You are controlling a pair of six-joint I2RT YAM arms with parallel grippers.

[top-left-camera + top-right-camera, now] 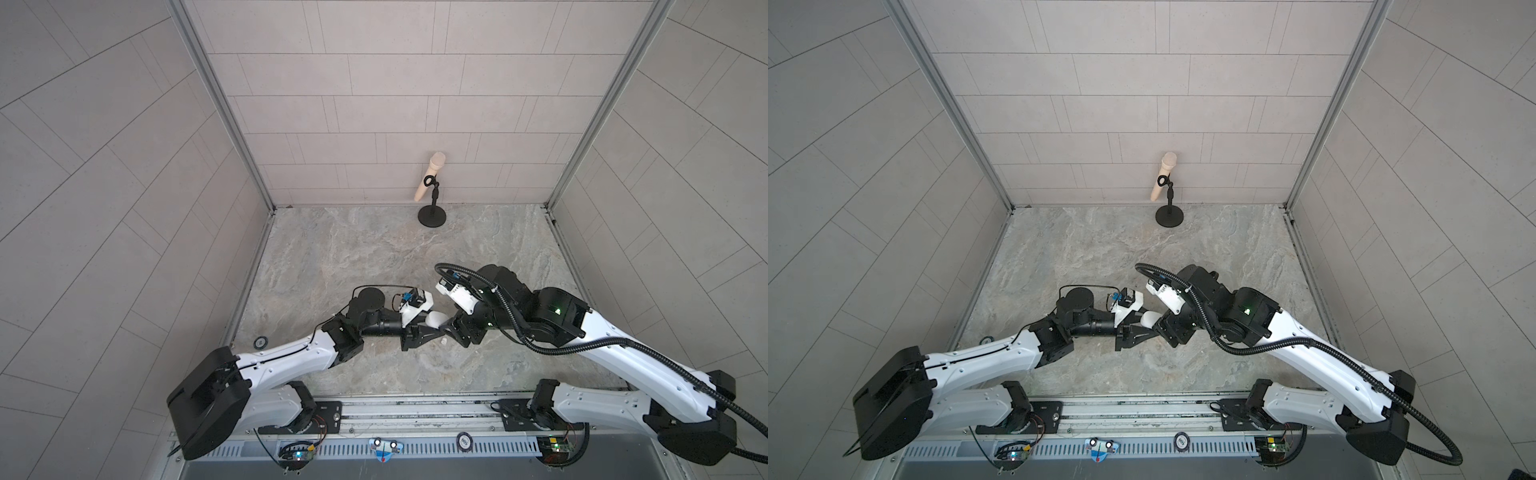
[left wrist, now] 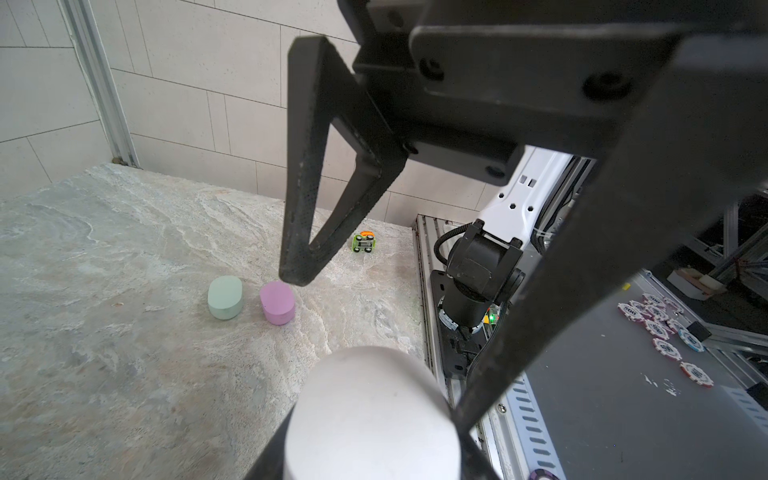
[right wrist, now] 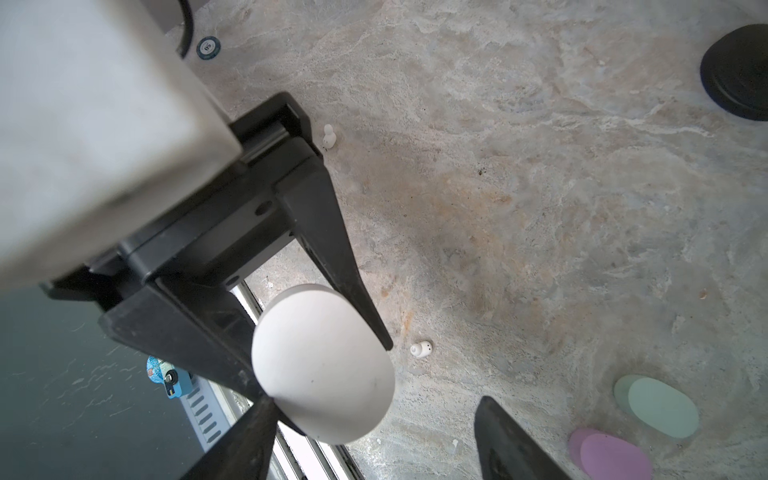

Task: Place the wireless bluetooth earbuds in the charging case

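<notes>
A closed white oval charging case (image 2: 370,415) is held above the table, with my left gripper (image 2: 370,461) shut on its sides. In both top views the case (image 1: 436,319) (image 1: 1149,319) shows between the two wrists. My right gripper (image 3: 370,403) is open around the case (image 3: 322,365); one finger is close beside it and the other stands well apart. Two white earbuds lie loose on the table, one (image 3: 421,349) just past the case and one (image 3: 328,137) beside the left gripper's body. One earbud (image 1: 444,341) shows in a top view.
A closed mint-green case (image 2: 225,297) and a closed lilac case (image 2: 277,302) lie side by side on the table. A green-and-orange toy car (image 2: 364,242) sits to the right of them. A microphone on a black stand (image 1: 432,183) is at the back wall. A poker chip (image 1: 260,342) lies at the left edge.
</notes>
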